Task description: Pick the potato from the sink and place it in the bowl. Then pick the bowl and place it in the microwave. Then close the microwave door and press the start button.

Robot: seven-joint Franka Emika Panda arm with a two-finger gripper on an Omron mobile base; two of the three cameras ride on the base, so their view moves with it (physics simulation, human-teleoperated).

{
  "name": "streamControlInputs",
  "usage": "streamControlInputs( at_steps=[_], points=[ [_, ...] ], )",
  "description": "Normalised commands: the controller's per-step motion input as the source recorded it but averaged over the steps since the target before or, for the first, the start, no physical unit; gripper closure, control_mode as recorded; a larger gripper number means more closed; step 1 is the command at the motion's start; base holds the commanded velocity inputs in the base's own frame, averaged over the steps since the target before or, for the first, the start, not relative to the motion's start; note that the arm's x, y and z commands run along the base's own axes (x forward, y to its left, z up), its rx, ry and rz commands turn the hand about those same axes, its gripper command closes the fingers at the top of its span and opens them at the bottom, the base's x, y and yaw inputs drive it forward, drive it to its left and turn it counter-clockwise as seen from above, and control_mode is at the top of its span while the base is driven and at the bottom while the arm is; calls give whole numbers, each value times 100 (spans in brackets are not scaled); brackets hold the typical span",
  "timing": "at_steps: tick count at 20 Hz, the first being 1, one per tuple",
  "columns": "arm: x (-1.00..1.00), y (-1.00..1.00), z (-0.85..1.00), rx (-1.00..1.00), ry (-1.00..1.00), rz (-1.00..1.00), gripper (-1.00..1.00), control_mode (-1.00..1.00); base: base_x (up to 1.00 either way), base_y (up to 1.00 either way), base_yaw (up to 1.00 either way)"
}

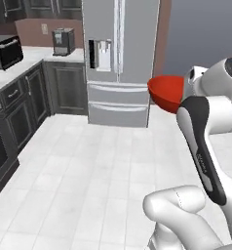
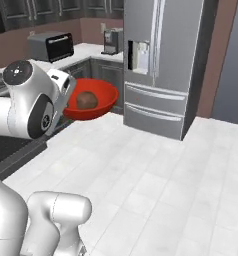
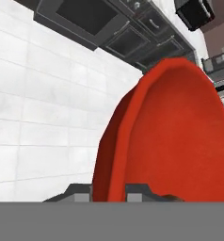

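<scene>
My gripper (image 2: pixel 68 106) is shut on the near rim of the glossy red bowl (image 2: pixel 93 102) and holds it in the air over the white floor. The reddish-brown potato (image 2: pixel 86 100) lies inside the bowl. From the left base view the bowl (image 1: pixel 165 93) juts out to the left of my hand, in front of the fridge. The bowl (image 3: pixel 175 136) is roughly level, its rim pinched in my gripper (image 3: pixel 109 190). The sink and the microwave are out of view.
A steel fridge (image 1: pixel 120 58) stands ahead. Dark cabinets (image 1: pixel 28 93) with a white counter run along the left, carrying a coffee machine (image 1: pixel 63 41) and a small dark toaster (image 1: pixel 8 51). An oven front (image 3: pixel 85 14) sits among them. White tiled floor (image 1: pixel 88 171) lies between.
</scene>
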Motion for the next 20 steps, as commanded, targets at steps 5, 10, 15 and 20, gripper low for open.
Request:
streamControlInputs(
  at_steps=[5, 10, 15, 20],
  points=[
    [0, 0, 0, 0, 0, 0, 100, 100, 68, 0, 81],
    [0, 0, 0, 0, 0, 0, 100, 100, 67, 0, 84],
    [0, 0, 0, 0, 0, 0, 100, 100, 83, -17, 77],
    [0, 0, 0, 0, 0, 0, 100, 100, 68, -82, 40]
  ],
)
